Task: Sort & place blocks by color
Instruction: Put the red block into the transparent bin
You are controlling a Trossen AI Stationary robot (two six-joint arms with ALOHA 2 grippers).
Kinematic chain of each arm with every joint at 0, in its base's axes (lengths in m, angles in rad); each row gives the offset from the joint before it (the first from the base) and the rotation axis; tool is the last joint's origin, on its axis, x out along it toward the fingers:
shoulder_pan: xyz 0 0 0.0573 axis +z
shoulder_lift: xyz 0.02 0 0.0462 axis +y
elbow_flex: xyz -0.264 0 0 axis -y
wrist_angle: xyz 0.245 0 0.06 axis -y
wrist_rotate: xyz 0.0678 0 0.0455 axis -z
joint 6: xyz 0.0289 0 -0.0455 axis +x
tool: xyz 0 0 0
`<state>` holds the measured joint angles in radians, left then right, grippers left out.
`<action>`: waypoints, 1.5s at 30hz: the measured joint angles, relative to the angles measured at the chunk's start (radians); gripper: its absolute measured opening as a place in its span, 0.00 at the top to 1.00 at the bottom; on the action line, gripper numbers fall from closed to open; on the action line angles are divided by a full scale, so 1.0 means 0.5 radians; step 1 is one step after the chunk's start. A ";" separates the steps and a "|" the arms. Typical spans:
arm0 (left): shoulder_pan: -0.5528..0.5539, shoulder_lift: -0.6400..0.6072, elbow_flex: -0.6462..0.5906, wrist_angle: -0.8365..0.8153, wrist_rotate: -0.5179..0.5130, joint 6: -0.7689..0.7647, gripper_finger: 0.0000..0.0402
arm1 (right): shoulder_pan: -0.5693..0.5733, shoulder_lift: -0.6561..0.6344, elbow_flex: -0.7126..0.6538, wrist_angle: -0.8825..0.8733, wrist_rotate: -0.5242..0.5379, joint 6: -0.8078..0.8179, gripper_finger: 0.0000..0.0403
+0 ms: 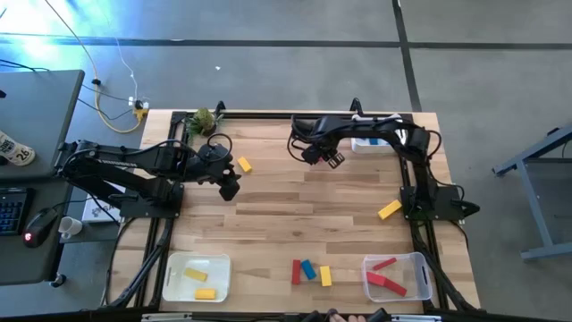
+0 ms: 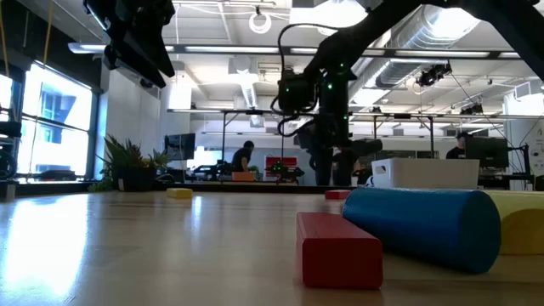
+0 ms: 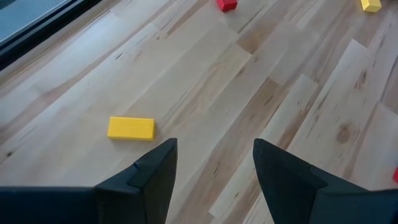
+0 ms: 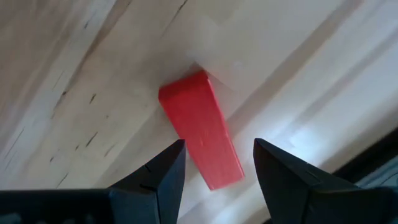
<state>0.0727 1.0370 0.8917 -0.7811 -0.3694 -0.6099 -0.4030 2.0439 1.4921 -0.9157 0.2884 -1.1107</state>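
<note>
A red block (image 4: 200, 127) lies flat on the wooden table, toward its far edge. My right gripper (image 4: 217, 146) hovers open just above it, pointing steeply down, one finger on either side of the block's end, touching nothing. In the high view my right gripper (image 1: 329, 159) hides that block. My left gripper (image 1: 229, 189) hangs open over the table's left half, beside a yellow block (image 3: 130, 127) that lies flat. Another yellow block (image 1: 390, 209) lies at the right. A red block (image 1: 296, 272), a blue block (image 1: 308, 269) and a yellow block (image 1: 325, 275) lie by the near edge.
A white bin (image 1: 176, 268) at the near left holds yellow blocks. A clear bin (image 1: 420, 266) at the near right holds red ones. A further bin (image 1: 368, 144) stands at the far right under my right arm. A green leafy clump (image 1: 204, 119) sits at the far edge.
</note>
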 joint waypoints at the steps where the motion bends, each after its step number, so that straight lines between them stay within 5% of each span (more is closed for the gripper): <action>1: 0.000 0.000 0.000 0.000 0.000 0.014 0.51 | 0.000 0.018 -0.001 -0.001 0.004 0.000 0.57; 30: 0.000 0.001 -0.001 0.001 -0.011 0.079 0.51 | -0.050 0.174 0.008 -0.014 -0.052 0.079 0.57; 38: 0.000 0.001 0.000 0.001 -0.013 0.077 0.51 | -0.004 0.161 0.000 -0.033 0.000 0.421 0.78; 45: -0.001 0.001 0.000 0.002 -0.064 0.098 0.51 | 0.022 0.114 -0.007 -0.120 -0.066 0.926 0.78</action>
<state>0.0724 1.0374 0.8916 -0.7799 -0.4014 -0.5607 -0.3920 2.1007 1.4887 -0.9759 0.2552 -0.6476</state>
